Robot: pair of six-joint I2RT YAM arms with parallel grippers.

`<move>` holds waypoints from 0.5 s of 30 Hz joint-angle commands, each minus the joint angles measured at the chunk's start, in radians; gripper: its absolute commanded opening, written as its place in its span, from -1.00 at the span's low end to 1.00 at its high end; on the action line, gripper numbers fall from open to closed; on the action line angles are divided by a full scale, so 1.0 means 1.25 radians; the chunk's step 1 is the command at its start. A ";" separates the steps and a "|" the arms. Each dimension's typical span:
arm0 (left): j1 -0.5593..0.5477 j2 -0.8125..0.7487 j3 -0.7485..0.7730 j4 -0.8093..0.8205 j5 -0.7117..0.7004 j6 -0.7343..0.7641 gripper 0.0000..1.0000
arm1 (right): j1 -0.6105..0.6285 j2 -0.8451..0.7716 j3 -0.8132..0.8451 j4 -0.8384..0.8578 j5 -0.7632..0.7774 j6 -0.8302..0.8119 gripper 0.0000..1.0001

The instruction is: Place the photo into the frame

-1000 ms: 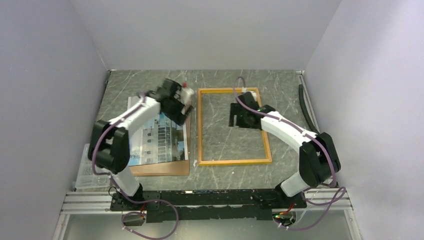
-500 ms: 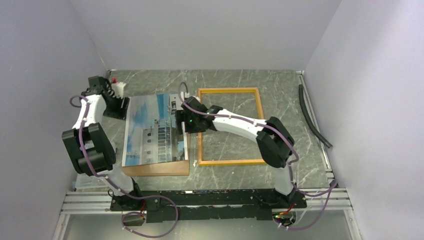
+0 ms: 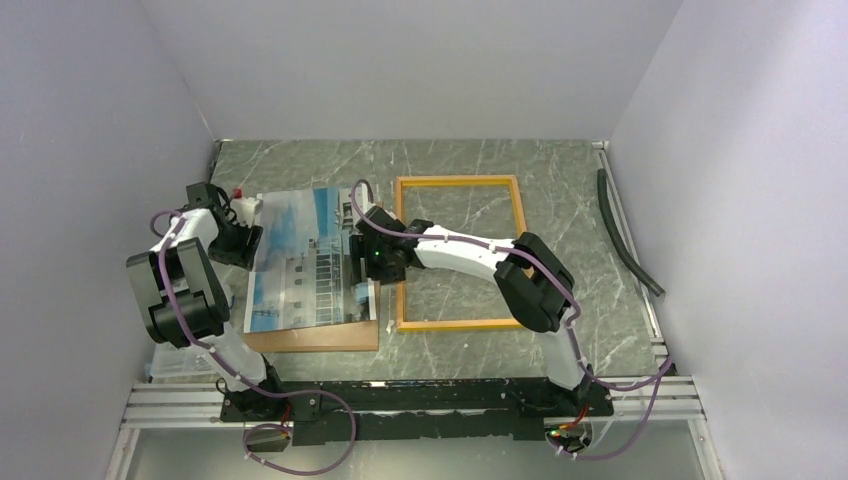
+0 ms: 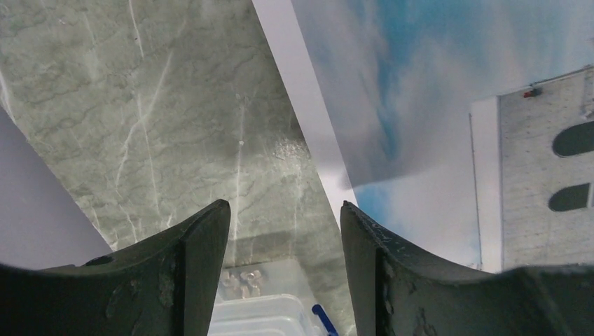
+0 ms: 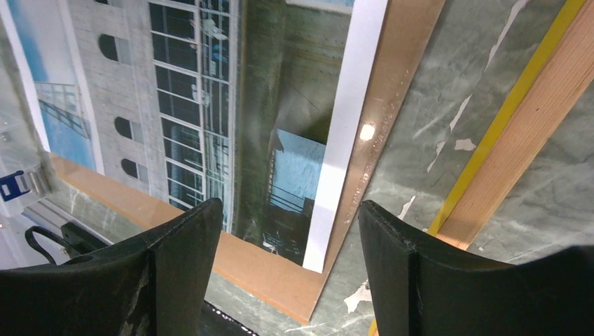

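The photo (image 3: 300,270), a white building under blue sky, lies flat on a brown backing board (image 3: 320,338) left of centre. The yellow-orange frame (image 3: 460,181) lies flat to its right, with bare table showing through it. My left gripper (image 3: 243,232) stands open at the photo's left edge. In the left wrist view, table fills the gap in that gripper (image 4: 285,217), and the photo (image 4: 434,105) runs past the right finger. My right gripper (image 3: 365,262) hangs open over the photo's right edge. Below that gripper (image 5: 291,217) are the photo (image 5: 175,91) and board (image 5: 280,269), with the frame (image 5: 532,119) beside them.
A clear plastic box (image 3: 170,345) of small parts sits at the near left, also seen as the box (image 4: 259,315) under the left fingers. A black hose (image 3: 625,235) lies along the right wall. Walls close in on three sides.
The left arm swung from over the photo's top to its left edge, and its jaws narrowed a little. The right arm crossed from inside the frame to the photo's right edge.
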State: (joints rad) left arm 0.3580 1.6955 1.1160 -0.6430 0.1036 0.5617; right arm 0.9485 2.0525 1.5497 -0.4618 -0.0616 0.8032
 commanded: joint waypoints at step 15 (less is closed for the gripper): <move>-0.054 -0.013 -0.119 0.087 0.007 -0.017 0.13 | 0.006 0.032 -0.068 0.053 -0.063 0.053 0.34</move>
State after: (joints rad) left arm 0.3241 1.6878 1.0088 -0.5396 0.0628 0.5602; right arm 0.9478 2.0907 1.4925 -0.4259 -0.1230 0.8501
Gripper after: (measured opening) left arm 0.575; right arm 0.674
